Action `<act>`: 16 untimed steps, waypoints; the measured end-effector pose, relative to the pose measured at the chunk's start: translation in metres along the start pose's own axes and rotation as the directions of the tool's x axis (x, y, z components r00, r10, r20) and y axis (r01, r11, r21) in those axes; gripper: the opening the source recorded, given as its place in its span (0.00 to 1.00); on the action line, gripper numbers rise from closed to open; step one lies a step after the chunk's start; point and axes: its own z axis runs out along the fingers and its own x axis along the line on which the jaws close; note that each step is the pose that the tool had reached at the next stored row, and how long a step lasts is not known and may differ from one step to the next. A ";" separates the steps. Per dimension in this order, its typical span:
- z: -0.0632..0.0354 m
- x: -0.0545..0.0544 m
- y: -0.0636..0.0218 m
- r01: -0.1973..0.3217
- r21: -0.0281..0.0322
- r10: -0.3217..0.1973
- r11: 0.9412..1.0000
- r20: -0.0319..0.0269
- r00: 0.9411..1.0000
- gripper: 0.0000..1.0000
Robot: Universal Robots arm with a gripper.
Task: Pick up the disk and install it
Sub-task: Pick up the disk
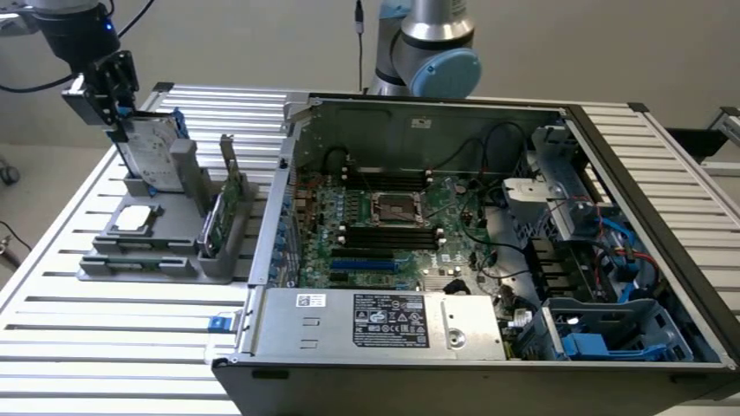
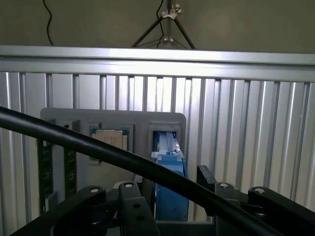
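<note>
Jaws spread wide, the gripper (image 1: 116, 102) straddles the disk (image 1: 156, 154) standing upright in the grey holder (image 1: 151, 256); a clean lift likely needs them centred squarely on its blue carrier.

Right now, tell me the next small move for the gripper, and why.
Probably close the jaws on the disk: the gripper sits at its top edge, jaws open on either side, and the disk stands upright in the grey holder, not yet lifted.

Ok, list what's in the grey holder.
The disk stands upright, a green circuit card on edge, a silver chip flat. Their lower edges, sunk in slots, are hidden.
</note>
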 end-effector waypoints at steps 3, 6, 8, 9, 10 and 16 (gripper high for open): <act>0.0001 0.000 0.0001 -0.009 0.000 0.009 1.000 0.000 1.000 0.54; 0.0001 0.000 0.0009 -0.014 -0.001 0.014 1.000 0.001 1.000 0.54; 0.0001 0.001 0.0012 -0.016 -0.001 0.016 1.000 0.001 1.000 0.54; 0.0000 0.001 0.0012 -0.017 -0.001 0.017 1.000 0.001 1.000 0.54; 0.0001 0.002 0.0012 -0.018 -0.001 0.018 1.000 0.002 1.000 0.54; 0.0001 0.002 0.0012 -0.021 -0.001 0.021 1.000 0.003 1.000 0.54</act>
